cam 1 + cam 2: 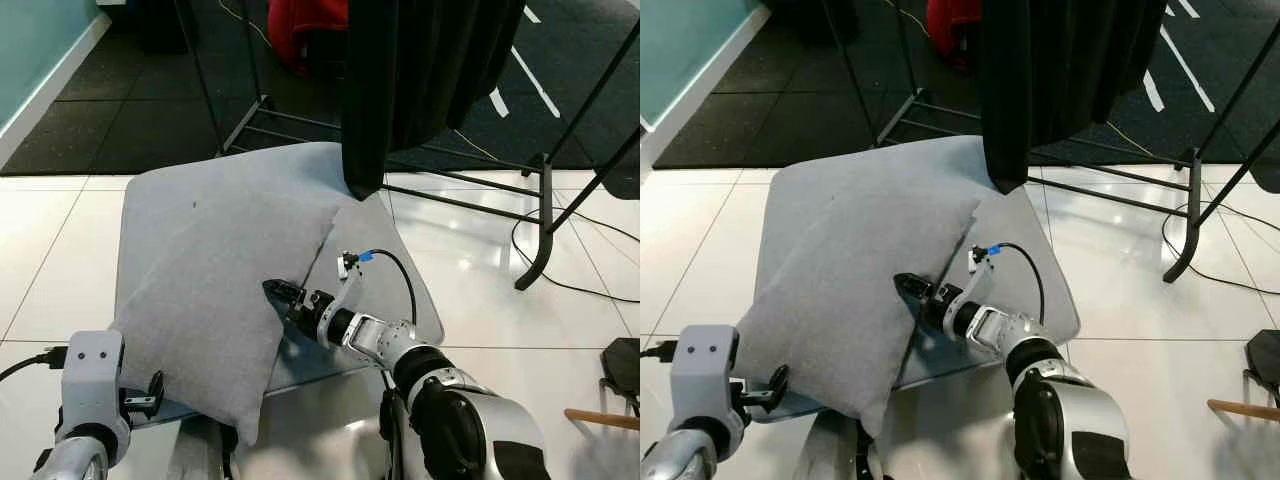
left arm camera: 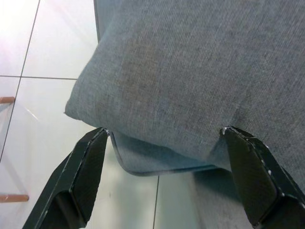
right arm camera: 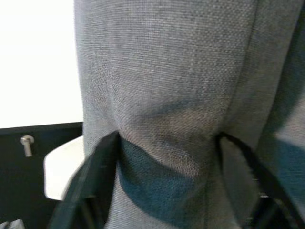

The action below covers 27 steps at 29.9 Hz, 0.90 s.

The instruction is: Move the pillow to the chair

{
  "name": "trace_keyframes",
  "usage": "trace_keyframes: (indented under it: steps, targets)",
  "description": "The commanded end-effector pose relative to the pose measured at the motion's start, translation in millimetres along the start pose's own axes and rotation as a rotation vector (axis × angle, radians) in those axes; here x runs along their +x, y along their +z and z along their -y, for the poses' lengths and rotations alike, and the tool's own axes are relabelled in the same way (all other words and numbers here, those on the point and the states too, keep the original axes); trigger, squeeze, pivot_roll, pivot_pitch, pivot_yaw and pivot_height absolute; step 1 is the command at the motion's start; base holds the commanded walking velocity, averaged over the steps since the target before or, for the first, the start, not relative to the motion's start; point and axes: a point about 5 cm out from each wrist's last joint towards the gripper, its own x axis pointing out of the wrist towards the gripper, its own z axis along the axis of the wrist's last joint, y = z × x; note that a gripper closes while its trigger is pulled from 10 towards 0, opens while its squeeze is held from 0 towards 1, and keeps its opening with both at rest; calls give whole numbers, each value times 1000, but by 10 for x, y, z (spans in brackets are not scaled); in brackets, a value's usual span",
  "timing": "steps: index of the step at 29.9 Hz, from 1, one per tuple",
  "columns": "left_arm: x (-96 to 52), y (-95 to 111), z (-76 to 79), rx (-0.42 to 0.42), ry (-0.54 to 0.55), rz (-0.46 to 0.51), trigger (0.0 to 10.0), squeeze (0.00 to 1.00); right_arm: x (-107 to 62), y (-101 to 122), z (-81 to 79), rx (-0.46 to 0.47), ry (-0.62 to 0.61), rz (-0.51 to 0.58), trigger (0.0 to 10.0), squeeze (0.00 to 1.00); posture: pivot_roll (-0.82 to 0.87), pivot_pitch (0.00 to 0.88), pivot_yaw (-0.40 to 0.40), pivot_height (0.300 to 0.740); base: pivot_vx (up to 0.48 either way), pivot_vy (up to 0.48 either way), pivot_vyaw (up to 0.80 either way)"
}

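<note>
Pillow [image 1: 215, 300] lies on chair [image 1: 400, 290] seat, near corner overhanging the front; right gripper [image 1: 283, 293] fingers spread vs its side edge, left gripper [image 2: 162, 157] fingers apart at its front-left edge; nudge further onto seat w/ both sides, then withdraw w/o snagging fabric.
</note>
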Motion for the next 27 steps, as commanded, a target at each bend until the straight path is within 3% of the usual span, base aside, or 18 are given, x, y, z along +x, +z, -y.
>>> trace_keyframes:
  steps: [1, 15, 19, 23, 27]
  targets:
    - [-47, -43, -34, 10, -2, -31, 10000, 0, 41, -180, 37, -24, -45, -91, 0, 0, 57, 380, 13, 495, 0, 0, 0]
    - [-44, -51, -11, 4, -9, -38, 10000, 0, 63, -118, -5, -98, -39, -66, 0, 0, 47, 373, 13, 495, 0, 0, 0]
    - [-20, -46, 8, -1, -13, -35, 10000, 0, 63, 23, -74, -170, -1, -8, 0, 0, 39, 365, 9, 495, 0, 0, 0]
    - [43, -17, 23, -11, -12, -20, 10000, 0, 65, 183, -164, -301, 9, 45, 0, 0, 19, 344, 5, 495, 0, 0, 0]
    - [108, 12, 51, -22, -14, -4, 10000, 0, 54, 269, -244, -293, 68, 64, 0, 0, -2, 324, 0, 495, 0, 0, 0]
